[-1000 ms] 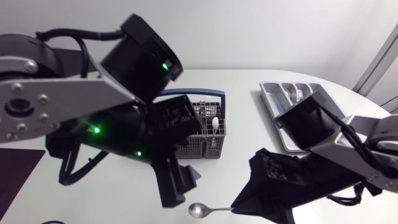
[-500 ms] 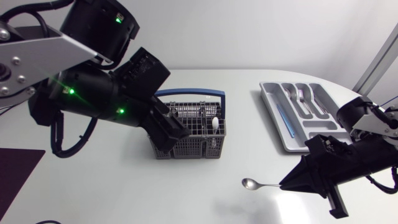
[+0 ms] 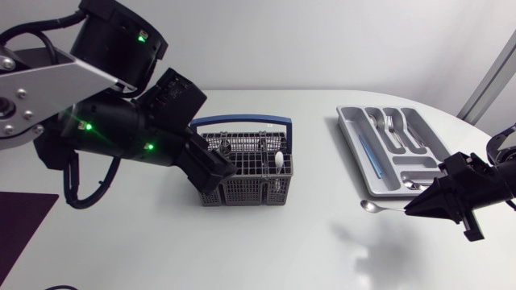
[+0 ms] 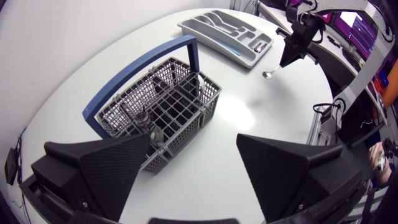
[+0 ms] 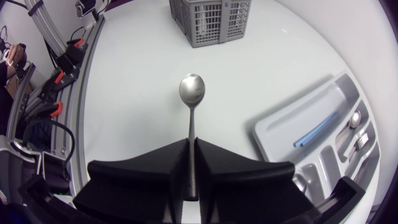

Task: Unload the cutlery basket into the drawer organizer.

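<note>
Spoon (image 3: 372, 206) was carried from the table's (image 3: 282, 242) near edge to the organizer's (image 3: 351, 133) corner, clamped in the right gripper (image 3: 409, 210). The left gripper (image 4: 194, 143), open, was brought to the basket (image 3: 250, 193) for more.

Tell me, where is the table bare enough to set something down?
Bare table between basket and drawer organizer, and in front of the basket. Crowded: left gripper close by the basket; right gripper holding a spoon beside the organizer.

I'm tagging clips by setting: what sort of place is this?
Probably a robotics lab bench, not a kitchen: a white table, a cutlery basket and drawer organizer on it, and robot arms, the left hand by the basket, the right hand gripping a spoon.
</note>
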You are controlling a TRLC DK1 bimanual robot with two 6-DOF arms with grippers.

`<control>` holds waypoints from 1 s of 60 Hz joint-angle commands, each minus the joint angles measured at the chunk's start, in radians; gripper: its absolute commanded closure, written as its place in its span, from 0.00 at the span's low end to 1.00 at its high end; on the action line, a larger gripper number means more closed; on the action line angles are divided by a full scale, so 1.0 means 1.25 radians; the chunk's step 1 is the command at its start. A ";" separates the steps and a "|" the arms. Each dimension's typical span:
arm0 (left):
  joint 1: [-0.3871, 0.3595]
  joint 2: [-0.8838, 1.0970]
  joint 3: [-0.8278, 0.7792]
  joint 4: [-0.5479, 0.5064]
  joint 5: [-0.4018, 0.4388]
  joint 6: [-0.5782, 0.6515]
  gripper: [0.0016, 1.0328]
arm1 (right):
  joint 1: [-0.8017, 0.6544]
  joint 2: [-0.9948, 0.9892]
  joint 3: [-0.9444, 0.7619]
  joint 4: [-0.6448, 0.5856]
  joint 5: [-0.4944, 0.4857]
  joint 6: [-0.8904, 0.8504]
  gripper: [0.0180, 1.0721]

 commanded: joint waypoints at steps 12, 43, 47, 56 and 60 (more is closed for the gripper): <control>-0.006 -0.028 -0.051 0.025 -0.049 -0.012 0.05 | -0.089 0.117 0.148 0.014 0.057 -0.087 0.95; -0.022 -0.048 -0.073 0.041 -0.095 -0.015 0.05 | -0.124 0.258 0.356 0.078 0.149 -0.110 0.95; -0.025 -0.050 -0.077 0.044 -0.102 -0.017 0.05 | -0.118 0.258 0.358 0.094 0.167 -0.111 0.95; -0.026 -0.066 -0.093 0.045 -0.113 -0.021 0.05 | -0.109 0.274 0.359 0.129 0.203 -0.129 0.95; -0.026 -0.074 -0.103 0.050 -0.118 -0.022 0.05 | -0.100 0.286 0.356 0.151 0.213 -0.132 0.95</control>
